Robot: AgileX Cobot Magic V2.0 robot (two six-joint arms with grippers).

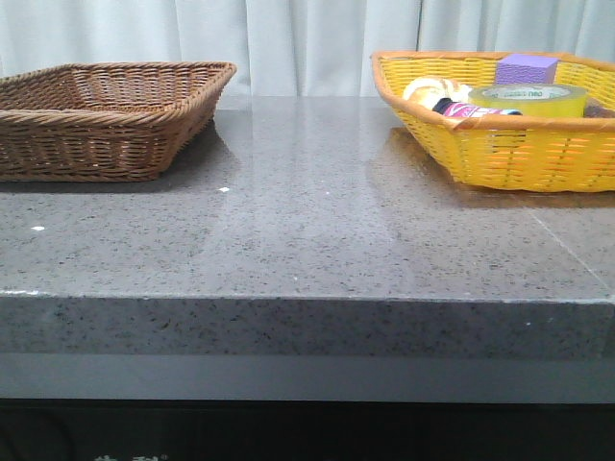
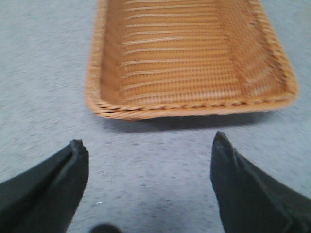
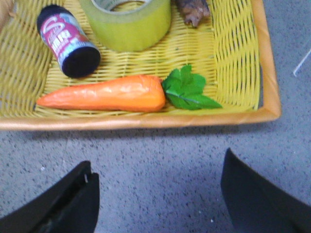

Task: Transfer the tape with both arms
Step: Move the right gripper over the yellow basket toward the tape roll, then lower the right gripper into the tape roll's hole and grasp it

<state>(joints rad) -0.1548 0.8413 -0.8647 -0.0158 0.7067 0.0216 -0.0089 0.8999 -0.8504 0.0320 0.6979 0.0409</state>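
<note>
Black, wedge-shaped fingers [image 2: 53, 189] on both pincers, matte, unmarked.

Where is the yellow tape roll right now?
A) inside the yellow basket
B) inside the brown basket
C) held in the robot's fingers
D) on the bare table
A: the tape sits inside the yellow basket, next to a carrot and a small can, while the brown basket holds nothing.
</note>
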